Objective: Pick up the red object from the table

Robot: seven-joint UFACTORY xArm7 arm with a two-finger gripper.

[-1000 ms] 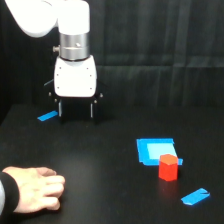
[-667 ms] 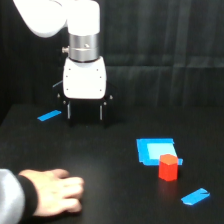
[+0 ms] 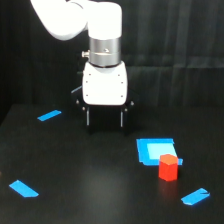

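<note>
Landmark: the blue square piece (image 3: 157,151), lying flat on the worktop (image 3: 90,180); every place below is told from it.
Red object: a small red-orange block (image 3: 168,166) standing upright at the blue square piece's corner nearest the camera on the exterior view's right, overlapping that corner in the picture; whether it sits on the piece or just beside it cannot be told.
Gripper: the gripper (image 3: 104,118) hangs from the white arm (image 3: 102,45), up and toward the exterior view's left of the blue square piece, well apart from it and from the red object. Its two thin dark fingers (image 3: 88,117) point straight down with a wide gap between them, and nothing sits in that gap.
Gripper height: whether the fingertips touch the worktop cannot be told against the dark surface.
Tape strips: one blue strip (image 3: 195,196) lies near the blue square piece, toward the camera and the exterior view's right; a second (image 3: 49,115) lies far to the exterior view's left, beyond the gripper; a third (image 3: 23,188) lies far to the left and nearer the camera.
Worktop: matte black.
</note>
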